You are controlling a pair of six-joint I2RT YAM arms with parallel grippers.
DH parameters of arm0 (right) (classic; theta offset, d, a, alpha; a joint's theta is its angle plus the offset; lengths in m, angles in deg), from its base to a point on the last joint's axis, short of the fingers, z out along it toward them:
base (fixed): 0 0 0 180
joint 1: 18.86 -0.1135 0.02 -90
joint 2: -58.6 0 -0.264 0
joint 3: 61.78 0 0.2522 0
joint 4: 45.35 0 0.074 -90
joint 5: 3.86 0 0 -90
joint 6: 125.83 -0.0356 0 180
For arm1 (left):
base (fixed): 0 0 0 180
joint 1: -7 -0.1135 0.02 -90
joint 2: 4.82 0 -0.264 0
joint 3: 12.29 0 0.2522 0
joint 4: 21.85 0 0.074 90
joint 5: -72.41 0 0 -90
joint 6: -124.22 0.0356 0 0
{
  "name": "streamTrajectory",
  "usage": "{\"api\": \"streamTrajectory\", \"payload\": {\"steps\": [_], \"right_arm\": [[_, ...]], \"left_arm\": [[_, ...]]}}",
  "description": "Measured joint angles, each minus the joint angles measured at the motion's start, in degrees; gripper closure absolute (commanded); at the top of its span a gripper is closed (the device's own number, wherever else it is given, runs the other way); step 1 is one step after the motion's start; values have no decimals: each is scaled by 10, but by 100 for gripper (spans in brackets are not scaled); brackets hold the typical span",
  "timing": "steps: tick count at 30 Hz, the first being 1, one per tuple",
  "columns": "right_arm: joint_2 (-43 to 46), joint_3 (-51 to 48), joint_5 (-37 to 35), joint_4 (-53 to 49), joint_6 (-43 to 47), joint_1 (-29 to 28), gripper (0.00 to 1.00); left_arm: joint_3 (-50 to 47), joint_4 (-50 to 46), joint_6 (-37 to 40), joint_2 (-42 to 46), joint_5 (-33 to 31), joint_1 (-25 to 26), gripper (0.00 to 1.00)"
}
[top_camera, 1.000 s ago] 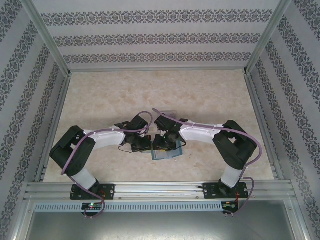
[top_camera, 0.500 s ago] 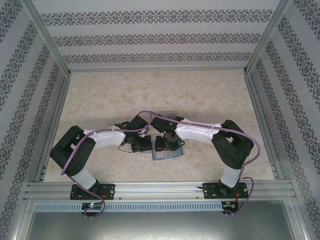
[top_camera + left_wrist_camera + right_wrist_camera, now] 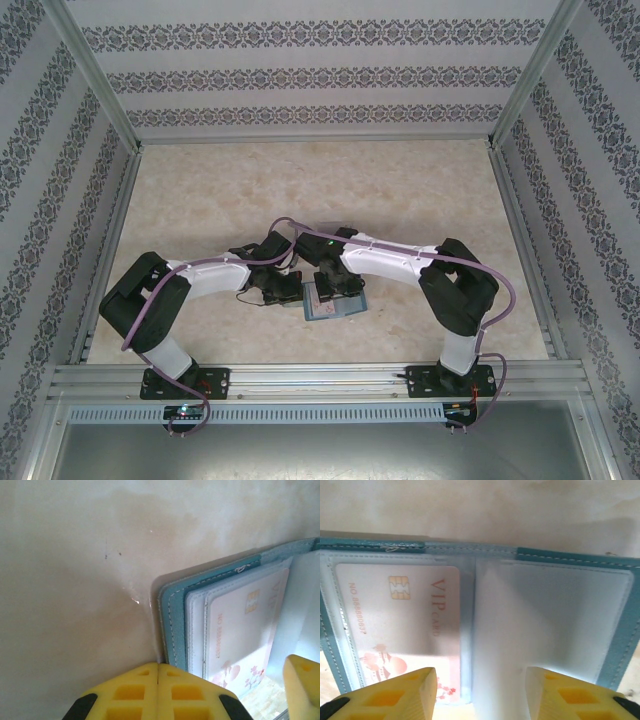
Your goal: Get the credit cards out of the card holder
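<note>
Card holder open — card (VIP) pocketed.

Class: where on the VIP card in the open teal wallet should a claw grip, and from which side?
Its edge beside the centre fold, from the fold side. The VIP card lies flat in a card holder pocket stitched along its outer edges, so probably only that edge slides free.

From above I have the card holder lying open on the table, at about 6 o'clock from the table's middle. My left gripper sits just beside it at its 9 o'clock, and my right gripper hangs over its 12 o'clock edge. Through the right wrist, a credit card lies in the pocket at 9 o'clock of the fold.
</note>
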Motion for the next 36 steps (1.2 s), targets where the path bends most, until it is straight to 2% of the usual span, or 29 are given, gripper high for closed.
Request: {"api": "streamTrajectory", "payload": {"steps": [4,12,19,26,36], "right_arm": [[0,7,-27,-23,1,-2,52],[0,7,-47,-39,10,-2,64],[0,7,-47,-39,15,-2,84],[3,6,-47,-39,15,-2,92],[9,-2,-52,-38,24,0,94]], "left_arm": [[0,0,0,0,0,0,100],[0,0,0,0,0,0,100],[0,0,0,0,0,0,100],[0,0,1,0,0,0,100],[0,-1,7,0,0,0,100]]}}
